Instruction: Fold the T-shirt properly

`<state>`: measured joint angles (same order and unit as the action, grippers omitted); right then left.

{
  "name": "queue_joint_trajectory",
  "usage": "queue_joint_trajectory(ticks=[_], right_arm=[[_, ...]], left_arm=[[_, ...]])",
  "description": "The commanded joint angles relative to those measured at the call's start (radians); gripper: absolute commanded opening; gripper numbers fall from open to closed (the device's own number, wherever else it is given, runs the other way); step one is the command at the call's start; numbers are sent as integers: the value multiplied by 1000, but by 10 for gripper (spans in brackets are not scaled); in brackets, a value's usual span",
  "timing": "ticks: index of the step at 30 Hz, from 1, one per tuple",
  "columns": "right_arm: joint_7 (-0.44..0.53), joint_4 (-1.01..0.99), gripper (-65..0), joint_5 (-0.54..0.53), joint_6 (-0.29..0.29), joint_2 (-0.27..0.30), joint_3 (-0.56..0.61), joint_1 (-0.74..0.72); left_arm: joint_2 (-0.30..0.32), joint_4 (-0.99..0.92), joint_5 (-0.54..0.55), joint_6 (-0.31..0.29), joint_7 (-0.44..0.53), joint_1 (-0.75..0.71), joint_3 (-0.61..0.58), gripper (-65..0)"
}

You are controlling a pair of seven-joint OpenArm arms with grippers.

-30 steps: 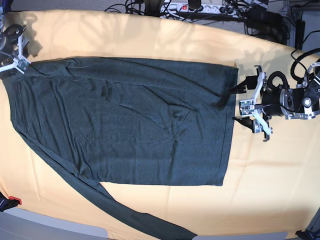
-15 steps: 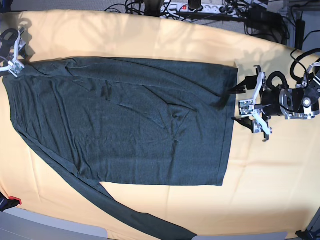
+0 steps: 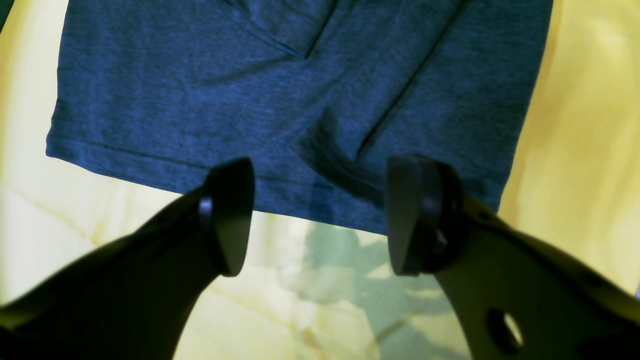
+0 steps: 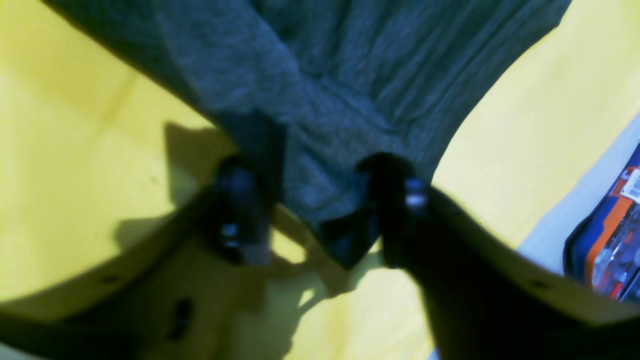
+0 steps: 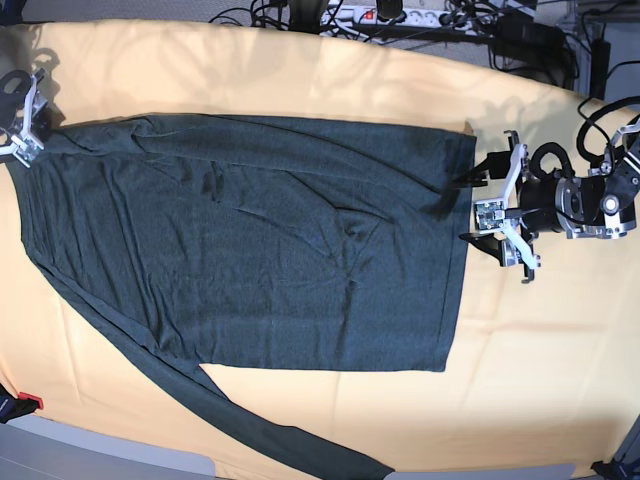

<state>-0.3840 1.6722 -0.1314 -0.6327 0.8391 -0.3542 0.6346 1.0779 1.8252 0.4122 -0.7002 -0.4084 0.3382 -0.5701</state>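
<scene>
We see the dark charcoal-green heathered knit T-shirt point(image 5: 250, 240) spread flat on the bench's pale yellow-orange cloth point(image 5: 540, 330). Left tool point(image 3: 320, 220) gapes wide, empty, just beside the hem. Right tool point(image 4: 320, 215) straddles a bunched shirt corner; we cannot tell if it grips.

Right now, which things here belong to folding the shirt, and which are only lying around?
For the job:
- T-shirt
- left gripper, open beside the hem
- right gripper, at a shirt corner

Just lying about:
- yellow cloth under the shirt
- power strip and cables
- orange-blue package
</scene>
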Motion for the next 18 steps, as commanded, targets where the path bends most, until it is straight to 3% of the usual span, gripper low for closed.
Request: queue_joint_trajectory(ticks=[1,6,12,18], right_arm=[[12,6,-417,-2,11,23,-11,-3],[14,6,-650,-2,41,23,-11,-3],[14,7,-650,-2,66,23,-11,-3],[6,6,-650,-2,64,23,-11,-3]], left_arm=[[19,10,12,2,19,19,11,-249],[19,10,12,2,19,19,11,-286],[20,20,12,2,5,19,11,-310],[56,121,-35,2,-92,19,-26,-310]])
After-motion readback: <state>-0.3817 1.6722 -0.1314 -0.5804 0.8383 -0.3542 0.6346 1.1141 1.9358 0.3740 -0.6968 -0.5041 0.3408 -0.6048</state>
